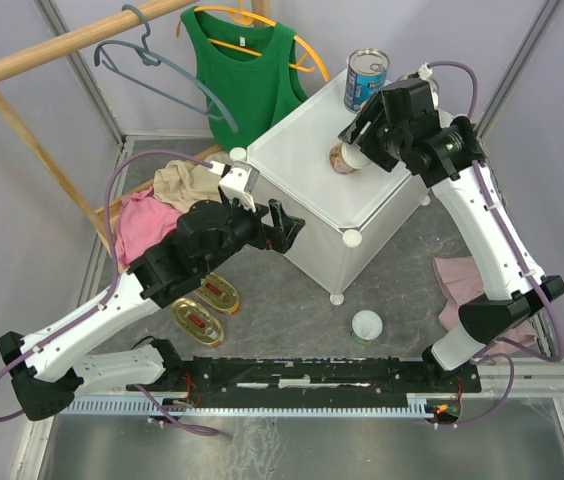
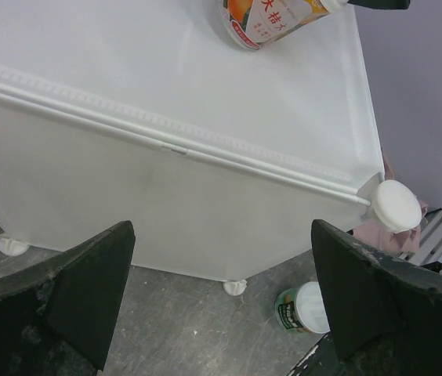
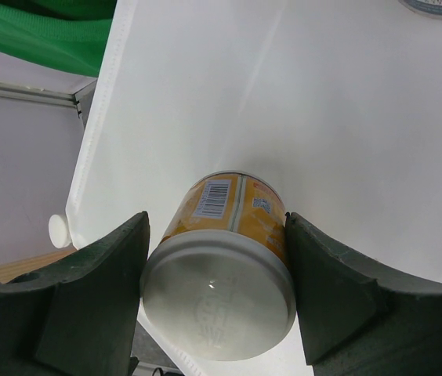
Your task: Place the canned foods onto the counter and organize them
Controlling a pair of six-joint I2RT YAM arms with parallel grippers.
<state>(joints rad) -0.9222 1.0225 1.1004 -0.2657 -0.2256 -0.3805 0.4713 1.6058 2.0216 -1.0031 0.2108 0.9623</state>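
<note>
**Right claw closed on a small can over the counter**

Right gripper (image 1: 354, 148) is seen closed on a small white-lidded can (image 1: 342, 158), with both fingers (image 3: 96, 298) pressed to its sides just under the lid. It is held over the middle of the counter (image 1: 302, 185). Left gripper (image 1: 284, 226) is held wide and empty beside the counter's near-left wall.

At the counter's far corner one tall blue-labelled can (image 1: 366, 80) is stood upright. A second can shows partly behind the right gripper. The held can is tipped, and whether its base touches the counter top cannot be told. A second small can (image 1: 367, 325) lies on the floor by the counter's near corner. Two oval gold tins (image 1: 220, 293) lie on the floor to the left of the counter.

The step in hand is judged to be the setting down. It would be done well if the can were first brought upright and then lowered until its base sits flat. It should be placed near the tall can but apart from it, so that room is kept for the rest. Only then should it be released, with the jaws drawn straight back off its sides.

The tilt is shown best by the left wrist view, where the can is seen side-on above the counter's top. The finger contact and the lid are shown best by the right wrist view. The tins are shown only from above.
</note>
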